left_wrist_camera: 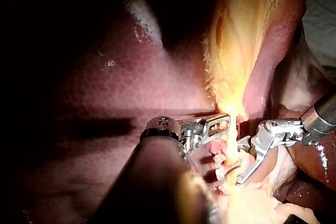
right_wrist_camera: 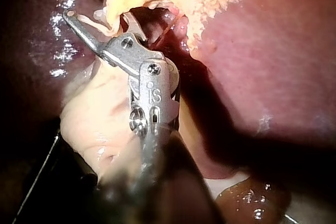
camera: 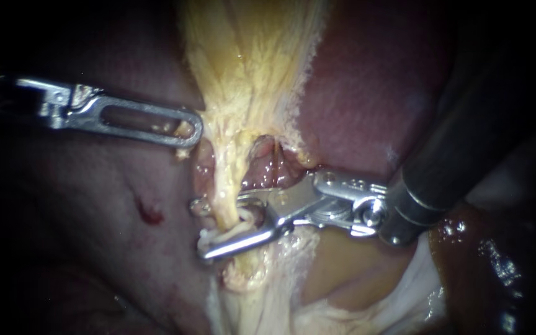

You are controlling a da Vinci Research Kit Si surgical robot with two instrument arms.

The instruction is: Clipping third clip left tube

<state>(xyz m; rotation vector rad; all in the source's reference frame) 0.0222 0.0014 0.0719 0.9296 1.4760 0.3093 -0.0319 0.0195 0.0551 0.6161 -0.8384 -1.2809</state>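
Straddling the left tube [camera: 226, 198], my right instrument [camera: 198, 229] holds its pincer open beside a white clip [camera: 243, 231].

Pale yellow tube [camera: 224, 186], maroon liver [camera: 367, 93]

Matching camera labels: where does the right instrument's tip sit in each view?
Endoscope view: right instrument enters from the right, its open jaws straddling the yellow tube, below the left instrument.
Left wrist view: right instrument faces the left instrument across the yellow tube.
Right wrist view: right instrument is the camera's own, its jaws either side of the yellow tube.
Shared landmark: the yellow tube between its jaws.
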